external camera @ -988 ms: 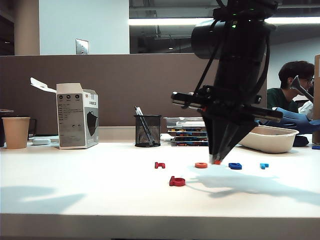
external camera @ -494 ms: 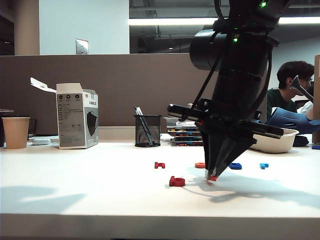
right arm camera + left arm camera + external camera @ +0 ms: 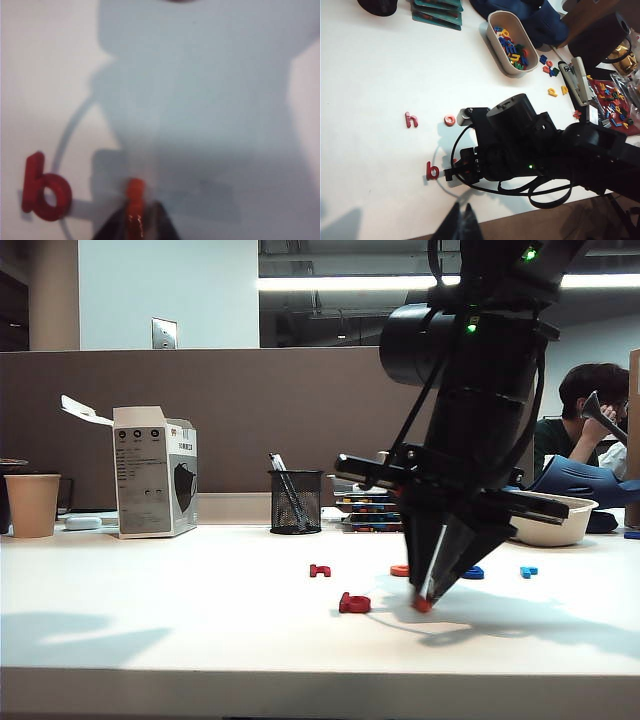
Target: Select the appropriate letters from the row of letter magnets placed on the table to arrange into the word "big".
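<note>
White table (image 3: 150, 640) fills the lower half of the exterior view, with a brown partition behind it. At far left stand a paper cup (image 3: 31, 505) and a white carton (image 3: 156, 472); a mesh pen pot (image 3: 296, 501) sits at centre.

Magnets, left to right: dark red "h" (image 3: 319, 570), red "b" (image 3: 354, 603) nearer the front edge, orange ring (image 3: 400, 570), blue "g" (image 3: 472, 572) partly behind my right arm, light blue letter (image 3: 528, 571).

My right gripper (image 3: 426, 601) points down at the table just right of the "b". Its fingertips stand slightly parted on either side of the orange-red "i" (image 3: 135, 197); I cannot tell whether they grip it. The "i" lies on the table beside the "b", not touching it.

My left gripper (image 3: 461, 226) shows only its dark tips, close together, at the lower edge of the left wrist view, above the table's front edge and holding nothing.

A white bowl (image 3: 512, 42) of letters sits at upper right there.
</note>
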### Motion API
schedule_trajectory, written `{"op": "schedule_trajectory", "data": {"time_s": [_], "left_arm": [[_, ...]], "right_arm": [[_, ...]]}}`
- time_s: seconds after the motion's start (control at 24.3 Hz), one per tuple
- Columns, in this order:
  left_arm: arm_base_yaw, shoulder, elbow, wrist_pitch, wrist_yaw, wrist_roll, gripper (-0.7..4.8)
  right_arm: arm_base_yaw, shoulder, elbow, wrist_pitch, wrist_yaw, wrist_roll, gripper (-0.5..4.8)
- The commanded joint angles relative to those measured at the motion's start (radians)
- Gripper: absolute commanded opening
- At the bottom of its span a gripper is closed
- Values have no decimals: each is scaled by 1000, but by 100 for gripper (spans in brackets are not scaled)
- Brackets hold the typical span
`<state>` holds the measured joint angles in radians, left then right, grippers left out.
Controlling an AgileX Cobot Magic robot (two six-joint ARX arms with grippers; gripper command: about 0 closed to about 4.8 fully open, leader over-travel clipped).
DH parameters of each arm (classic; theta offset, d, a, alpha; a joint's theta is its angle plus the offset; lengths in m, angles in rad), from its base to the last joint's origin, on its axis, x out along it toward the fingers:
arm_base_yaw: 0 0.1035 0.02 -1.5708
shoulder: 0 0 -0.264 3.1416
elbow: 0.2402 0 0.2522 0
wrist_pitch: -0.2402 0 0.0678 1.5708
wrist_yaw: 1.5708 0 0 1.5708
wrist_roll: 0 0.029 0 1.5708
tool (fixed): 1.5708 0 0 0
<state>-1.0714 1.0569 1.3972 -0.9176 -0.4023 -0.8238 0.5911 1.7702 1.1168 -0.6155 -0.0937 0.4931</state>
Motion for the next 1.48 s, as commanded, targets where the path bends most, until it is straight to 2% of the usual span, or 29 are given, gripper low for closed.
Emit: {"op": "schedule_trajectory", "data": {"time_s": [0.04,0.21,0.29,1.07,1.19,1.32,1.48], "left_arm": [[1,-3,3,6,-2,4,-5],[1,-2,3,6,-2,4,-5],[1,-2,3,6,-2,4,-5],[1,-2,3,6,-2,4,-5],[1,-2,3,6,-2,4,-5],[1,-2,3,6,-2,4,-5],[1,-2,3,6,-2,4,-5]], "right_arm": [[3,8,-10,-56,9,5,96],[3,8,-9,-57,6,6,97],[3,7,-8,-58,4,6,118],[2,-80,47,-64,-21,4,119],[-3,-83,75,-64,0,-5,118],[-39,-82,98,-61,78,-35,118],[-92,-81,102,-58,87,-53,118]]}}
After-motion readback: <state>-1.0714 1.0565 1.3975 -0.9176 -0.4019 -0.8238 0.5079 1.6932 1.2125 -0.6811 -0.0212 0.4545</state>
